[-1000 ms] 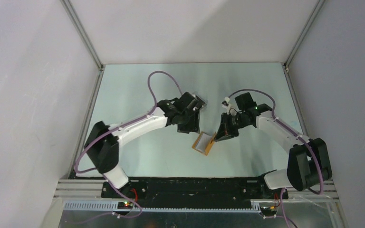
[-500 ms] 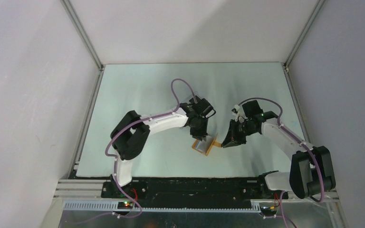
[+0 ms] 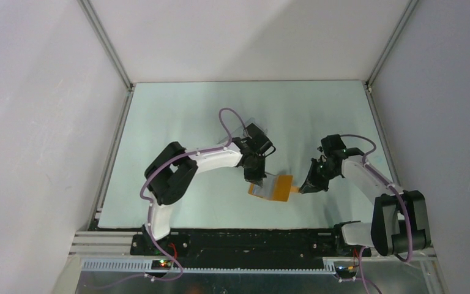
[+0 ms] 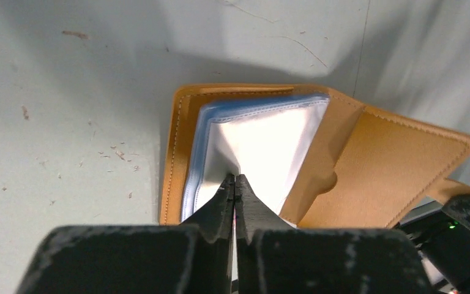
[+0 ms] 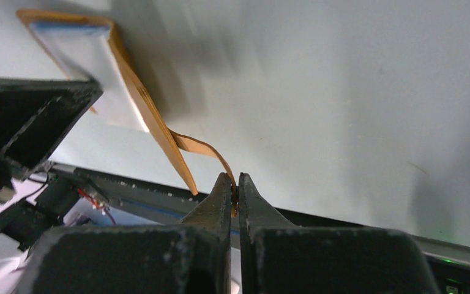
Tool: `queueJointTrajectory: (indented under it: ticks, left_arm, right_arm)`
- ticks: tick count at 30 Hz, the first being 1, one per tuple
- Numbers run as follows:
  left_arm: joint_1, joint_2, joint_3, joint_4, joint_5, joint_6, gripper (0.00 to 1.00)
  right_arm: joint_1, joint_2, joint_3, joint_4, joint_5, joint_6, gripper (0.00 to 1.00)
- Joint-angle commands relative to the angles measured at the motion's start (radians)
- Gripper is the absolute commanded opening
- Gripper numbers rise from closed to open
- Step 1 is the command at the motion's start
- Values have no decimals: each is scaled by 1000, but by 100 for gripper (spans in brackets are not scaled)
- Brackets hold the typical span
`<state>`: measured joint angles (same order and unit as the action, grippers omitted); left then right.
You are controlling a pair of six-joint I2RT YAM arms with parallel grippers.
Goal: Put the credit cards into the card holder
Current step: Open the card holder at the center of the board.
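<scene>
Status: early, nothing loaded as far as I can see. Holder (image 3: 278, 187) lies open on the tabletop (image 3: 177, 122), about mid-width and nearer the near edge than the far one, orange cover spread toward the right edge, sleeve stack on its left half. Left gripper (image 4: 235, 182) has its jaws pressed together on the middle of the top clear sleeve (image 4: 263, 144), which puckers at the tips, so I read that as a pinch on the sleeve, not a card. Right gripper (image 5: 235, 184) has its jaws clamped on the end of the clasp strap (image 5: 203, 149), with the strap arched up off the surface and the cover pulled outward. Cards: none clearly visible in any view, and the sleeve looks empty, though I can't rule out one inside. Left to do, by my read: all insertions. Blockers: both grippers are tied up keeping the holder open, so one must let go to fetch a card, and the cover may spring back. Both wrists crowd the holder closely, leaving little room for an approach.
</scene>
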<state>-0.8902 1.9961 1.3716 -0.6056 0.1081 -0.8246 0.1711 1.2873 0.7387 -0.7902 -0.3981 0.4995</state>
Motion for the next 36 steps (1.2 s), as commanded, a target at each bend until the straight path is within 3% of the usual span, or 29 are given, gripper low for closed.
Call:
queueJointTrajectory:
  ticks: [1,11,13,14,20,24,30,32,35,36]
  left_arm:
    - [30,19,-92,-45,-148,-54,1]
    - [31,-75,-215,-48,-292,-224,0]
    - [28,-88,-220,-48,-315,-240,0]
    - [25,-90,-218,-48,-325,-244,0]
    - [4,-87,-179,-46,-348,-242,0]
    - [-3,-80,-150,-46,-344,-223,0]
    - [-10,-83,-127,-46,-337,-204,1]
    - [-10,-83,-125,-48,-336,-201,1]
    - [-11,-79,-123,-47,-333,-195,1]
    - [-11,-76,-121,-47,-332,-194,1]
  right_arm:
    - [-6,61,2,55,131,34,0]
    - [-10,294,89,134,286,-59,7]
    - [-8,310,111,138,271,-79,15]
    - [-7,307,118,137,255,-86,25]
    - [33,183,193,62,268,-128,61]
    - [51,81,253,12,261,-128,70]
    - [121,-15,325,-14,154,-125,68]
    - [138,-11,329,-4,81,-110,61]
    - [168,15,330,38,-67,-85,35]
    - [175,32,329,63,-92,-78,30]
